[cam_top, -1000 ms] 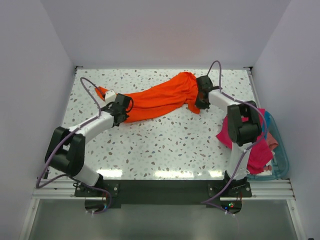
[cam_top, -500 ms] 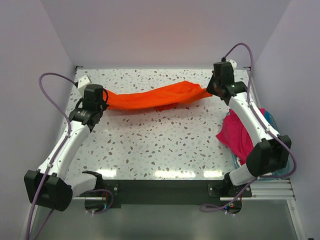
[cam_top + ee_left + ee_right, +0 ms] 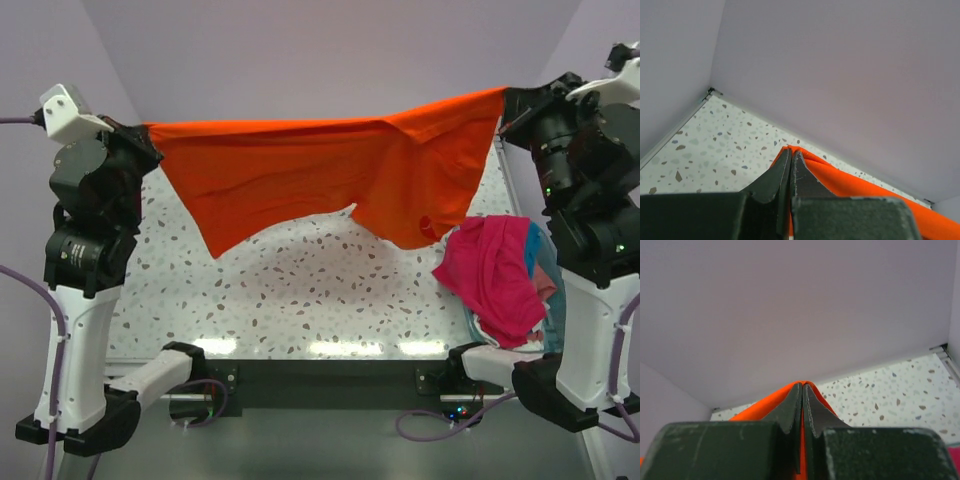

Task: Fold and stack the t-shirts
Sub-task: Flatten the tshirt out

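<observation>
Spreading is the step in hand: the orange shirt (image 3: 330,170) hangs in the air above the table (image 3: 300,300), stretched along its top edge between the two arms. The left gripper (image 3: 148,133) is clamped on one corner and the right gripper (image 3: 505,100) on the other (each wrist view shows fingers (image 3: 781,172) pressed together with orange cloth pinched between them). The lower edge droops unevenly, with a longer flap right of centre; it looks clear of the table.

Next, I judge, the cloth wants lowering and laying flat while taut, so it lands without creases. Bare tabletop lies beneath it and toward the near side. At the right edge a magenta shirt (image 3: 495,275) spills over the bin (image 3: 556,325), near the hanging flap, so the lay-down should favour the middle and left.
</observation>
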